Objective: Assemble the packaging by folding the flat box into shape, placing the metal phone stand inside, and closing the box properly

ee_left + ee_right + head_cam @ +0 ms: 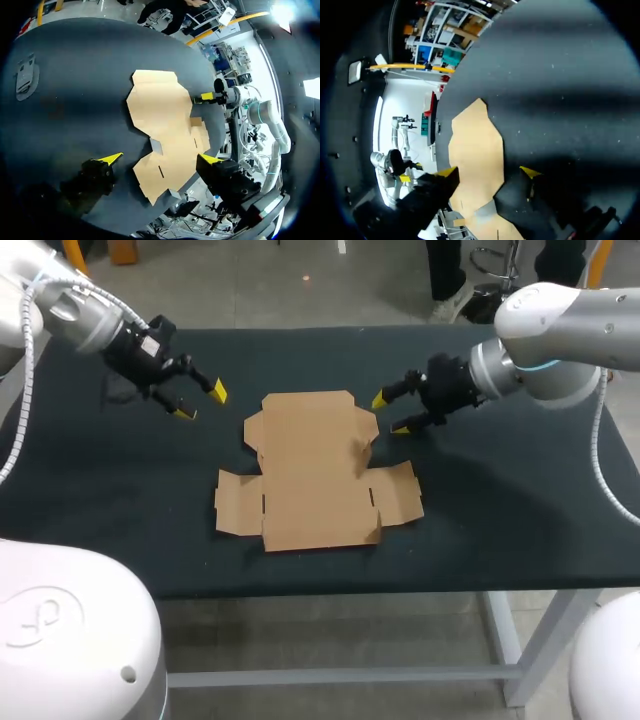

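The flat brown cardboard box (pixel 310 470) lies unfolded in the middle of the black table (pixel 520 490), all flaps spread out. My left gripper (pixel 201 401) hovers open off the box's far left corner with nothing between its fingers. In the left wrist view the box (pixel 160 110) lies ahead of and under the left gripper (pixel 159 159). My right gripper (pixel 389 413) is open just beside the box's far right edge. In the right wrist view the box (pixel 475 150) runs between the spread fingers of the right gripper (pixel 489 172), untouched. I cannot make out a phone stand for certain.
A small dark grey flat object (pixel 25 75) lies on the table beyond the left gripper, away from the box; I cannot tell what it is. Bare black tabletop surrounds the box on every side.
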`<control>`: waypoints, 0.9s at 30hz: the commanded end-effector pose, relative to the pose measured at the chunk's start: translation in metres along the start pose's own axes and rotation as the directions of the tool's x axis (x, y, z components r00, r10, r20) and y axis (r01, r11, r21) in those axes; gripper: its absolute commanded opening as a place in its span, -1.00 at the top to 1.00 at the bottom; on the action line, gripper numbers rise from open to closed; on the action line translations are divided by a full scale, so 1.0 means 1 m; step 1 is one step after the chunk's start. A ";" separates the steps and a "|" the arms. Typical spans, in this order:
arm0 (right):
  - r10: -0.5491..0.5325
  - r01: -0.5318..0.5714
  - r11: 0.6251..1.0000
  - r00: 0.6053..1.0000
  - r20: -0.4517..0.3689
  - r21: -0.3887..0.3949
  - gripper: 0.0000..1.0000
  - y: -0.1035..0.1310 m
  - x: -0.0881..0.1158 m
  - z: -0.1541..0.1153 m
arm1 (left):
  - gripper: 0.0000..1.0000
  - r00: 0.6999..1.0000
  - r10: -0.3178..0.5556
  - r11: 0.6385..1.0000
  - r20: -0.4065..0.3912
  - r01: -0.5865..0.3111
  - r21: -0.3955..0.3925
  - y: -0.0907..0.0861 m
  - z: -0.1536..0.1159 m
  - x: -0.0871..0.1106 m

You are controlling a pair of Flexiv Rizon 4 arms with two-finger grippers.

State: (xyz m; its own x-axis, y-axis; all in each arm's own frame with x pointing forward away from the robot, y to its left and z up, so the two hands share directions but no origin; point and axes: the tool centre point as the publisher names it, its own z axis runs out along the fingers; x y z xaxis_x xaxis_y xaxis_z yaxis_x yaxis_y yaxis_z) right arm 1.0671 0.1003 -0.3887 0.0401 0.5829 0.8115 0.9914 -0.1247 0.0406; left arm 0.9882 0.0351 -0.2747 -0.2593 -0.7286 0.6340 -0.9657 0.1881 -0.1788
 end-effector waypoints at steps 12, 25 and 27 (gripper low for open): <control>0.011 -0.009 0.999 1.000 -0.022 0.052 -0.51 0.019 -0.003 0.026 | -1.00 1.000 -0.013 1.000 -0.004 0.013 -0.011 -0.005 -0.001 -0.006; 0.034 -0.030 0.998 0.997 -0.075 0.055 0.04 0.018 -0.002 0.038 | -1.00 1.000 -0.018 1.000 -0.016 0.018 -0.006 -0.001 -0.004 -0.013; 0.041 -0.036 0.998 0.995 -0.089 0.057 0.07 0.017 -0.003 0.041 | -1.00 1.000 -0.018 1.000 -0.018 0.018 -0.007 -0.001 -0.003 -0.014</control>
State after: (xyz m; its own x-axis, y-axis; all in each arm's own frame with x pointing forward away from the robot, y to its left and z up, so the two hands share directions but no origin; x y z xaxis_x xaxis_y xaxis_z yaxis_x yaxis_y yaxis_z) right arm 1.0847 0.1294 -0.4065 0.0730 0.5259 0.8474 0.9933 -0.1148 -0.0143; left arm 0.9920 0.0451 -0.2801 -0.2417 -0.7227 0.6475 -0.9703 0.1771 -0.1646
